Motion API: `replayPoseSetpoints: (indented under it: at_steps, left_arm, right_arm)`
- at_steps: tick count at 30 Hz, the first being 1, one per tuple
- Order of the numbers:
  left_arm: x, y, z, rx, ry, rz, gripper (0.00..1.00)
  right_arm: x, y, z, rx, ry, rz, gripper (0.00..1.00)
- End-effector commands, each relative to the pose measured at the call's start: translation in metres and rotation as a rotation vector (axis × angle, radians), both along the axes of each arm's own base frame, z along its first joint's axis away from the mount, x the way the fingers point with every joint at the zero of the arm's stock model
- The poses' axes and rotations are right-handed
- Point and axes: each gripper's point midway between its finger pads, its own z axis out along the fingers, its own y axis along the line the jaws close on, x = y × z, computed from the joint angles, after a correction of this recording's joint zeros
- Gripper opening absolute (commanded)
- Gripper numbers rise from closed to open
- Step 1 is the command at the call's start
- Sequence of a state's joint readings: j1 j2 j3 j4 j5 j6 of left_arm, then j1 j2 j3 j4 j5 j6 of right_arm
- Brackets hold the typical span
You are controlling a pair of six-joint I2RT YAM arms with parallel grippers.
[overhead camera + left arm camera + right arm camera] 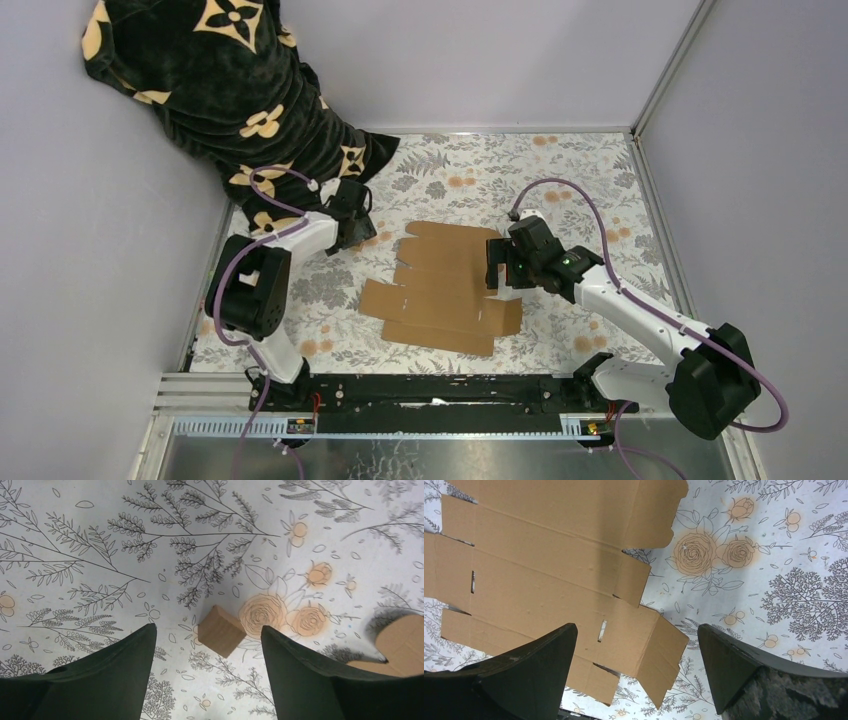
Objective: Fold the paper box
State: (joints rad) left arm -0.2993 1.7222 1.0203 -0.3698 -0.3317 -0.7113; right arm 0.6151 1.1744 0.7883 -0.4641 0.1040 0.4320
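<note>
Folding not yet begun: paper box (445, 285) lies flat and unfolded mid-table (580, 180), right gripper (503, 272) jaws wide apart over its 3 o'clock edge, left gripper (352, 232) apart and empty at 10 o'clock above a small brown block (218, 630); next likely means pinching an edge flap and lifting it.
</note>
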Motion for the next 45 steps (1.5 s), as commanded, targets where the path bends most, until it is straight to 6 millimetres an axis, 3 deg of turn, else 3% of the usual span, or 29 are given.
replayPoseSetpoints:
  at_steps: [1,5,10,14,17,22,28,36,45]
  left_arm:
    - [0.014,-0.009,0.028,-0.031,-0.104,-0.083,0.84]
    - [0.011,-0.016,0.047,-0.071,-0.132,-0.129,0.85]
    - [-0.001,-0.017,0.076,-0.098,-0.190,-0.159,0.85]
    - [-0.014,-0.020,0.091,-0.141,-0.230,-0.178,0.85]
    - [-0.024,-0.022,0.090,-0.166,-0.241,-0.190,0.85]
    - [-0.034,-0.024,0.087,-0.190,-0.239,-0.199,0.86]
    - [-0.035,-0.030,0.094,-0.218,-0.256,-0.204,0.86]
    - [-0.037,-0.028,0.093,-0.212,-0.252,-0.198,0.86]
    - [-0.039,-0.029,0.090,-0.208,-0.247,-0.197,0.86]
  right_arm:
    - [0.013,0.002,0.013,0.011,-0.061,-0.038,1.00]
    - [0.021,0.006,0.011,0.019,-0.060,-0.037,0.98]
    - [0.038,0.001,0.003,0.083,-0.033,-0.066,0.76]
    - [0.054,-0.006,-0.007,0.143,0.006,-0.099,0.69]
    - [0.068,-0.008,-0.013,0.161,0.019,-0.117,0.67]
    - [0.084,0.005,-0.026,0.198,0.062,-0.088,0.65]
    - [0.089,0.019,-0.041,0.249,0.104,-0.062,0.64]
    - [0.088,0.021,-0.048,0.254,0.126,-0.055,0.61]
    - [0.091,0.024,-0.054,0.266,0.126,-0.048,0.16]
